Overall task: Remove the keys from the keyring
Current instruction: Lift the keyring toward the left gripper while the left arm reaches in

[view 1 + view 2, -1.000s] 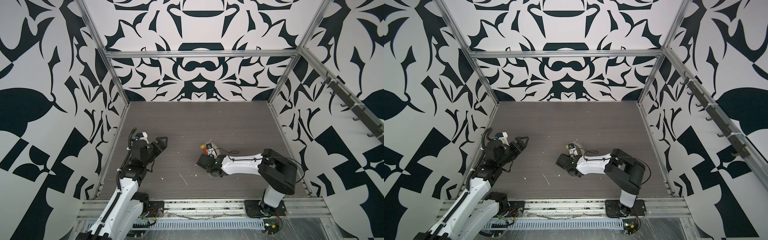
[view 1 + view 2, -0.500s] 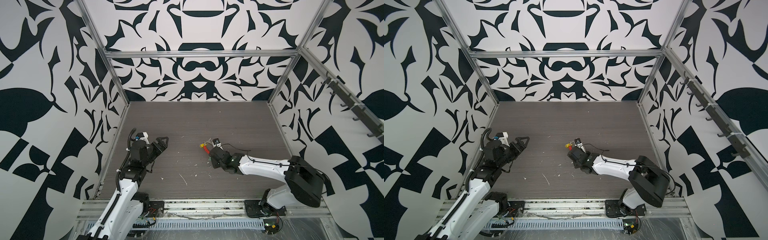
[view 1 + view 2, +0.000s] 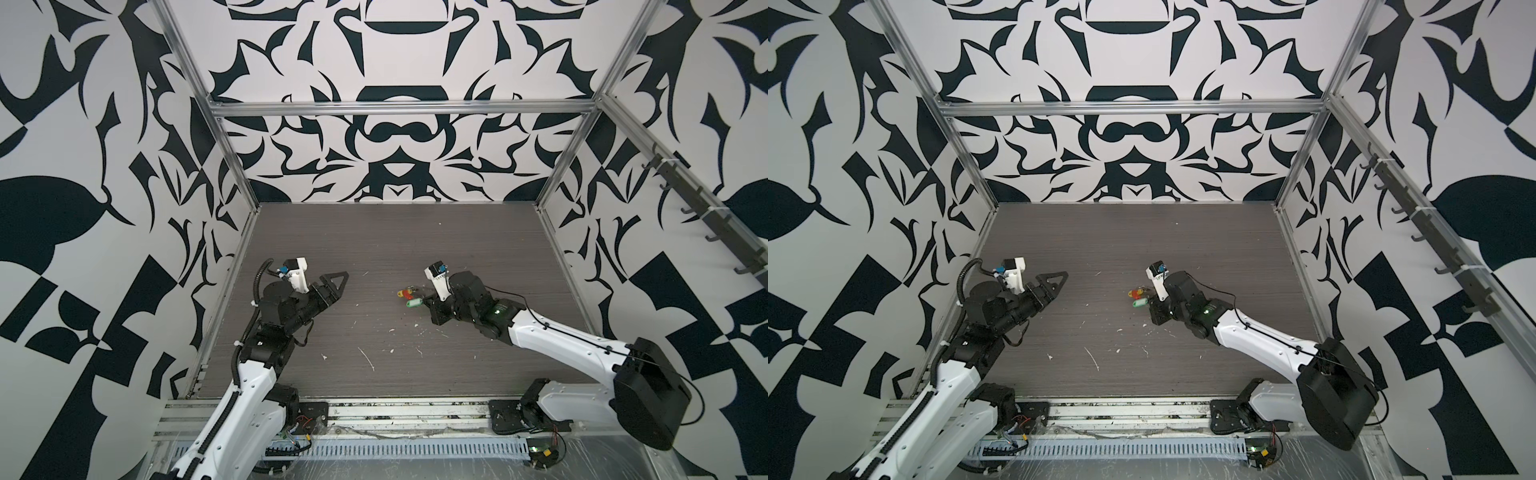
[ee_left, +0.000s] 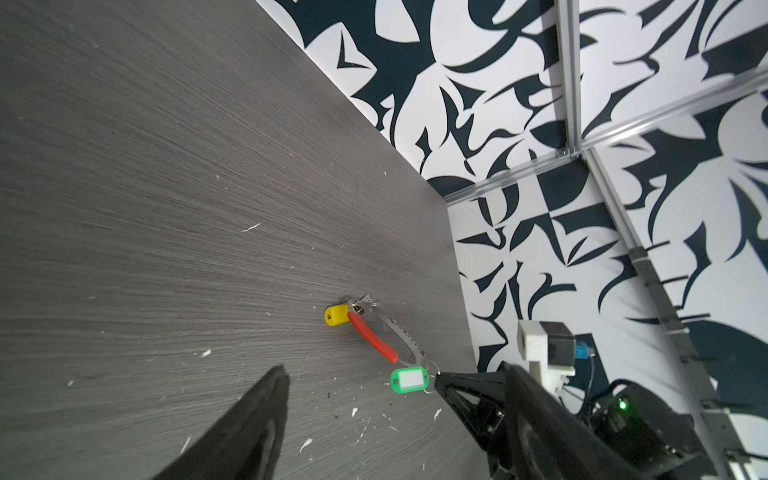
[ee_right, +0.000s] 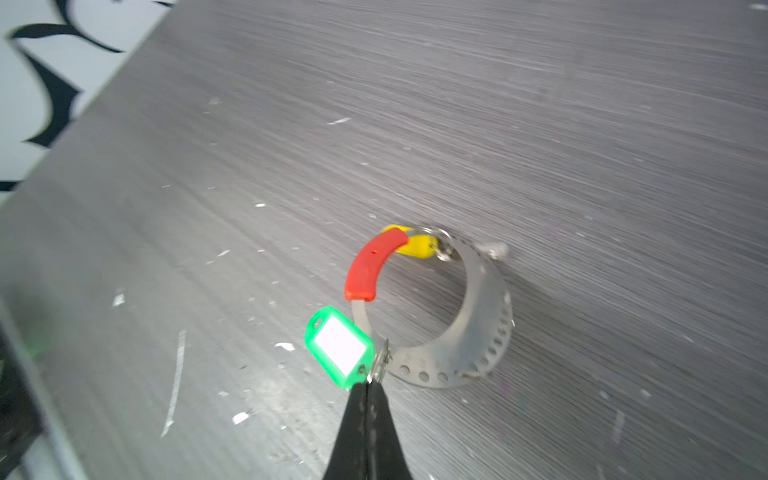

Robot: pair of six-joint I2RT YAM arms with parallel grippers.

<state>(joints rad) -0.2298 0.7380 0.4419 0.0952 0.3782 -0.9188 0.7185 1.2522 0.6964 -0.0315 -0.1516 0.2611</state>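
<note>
My right jaws are pressed together on the small metal link (image 5: 376, 365) beside the green tag (image 5: 338, 347), where it joins the lifted keyring (image 5: 478, 332). The yellow tag (image 5: 419, 245) sits at the red sleeve's (image 5: 370, 266) far end. My right arm has just risen, so I'm likely set to pull; no key is off. My left jaws, spread, wait well apart.

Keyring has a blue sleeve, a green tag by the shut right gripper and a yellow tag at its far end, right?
The sleeve on the keyring is red, not blue, as the right wrist view shows. The green tag by the shut right gripper and the yellow tag at the far end are correct.
</note>
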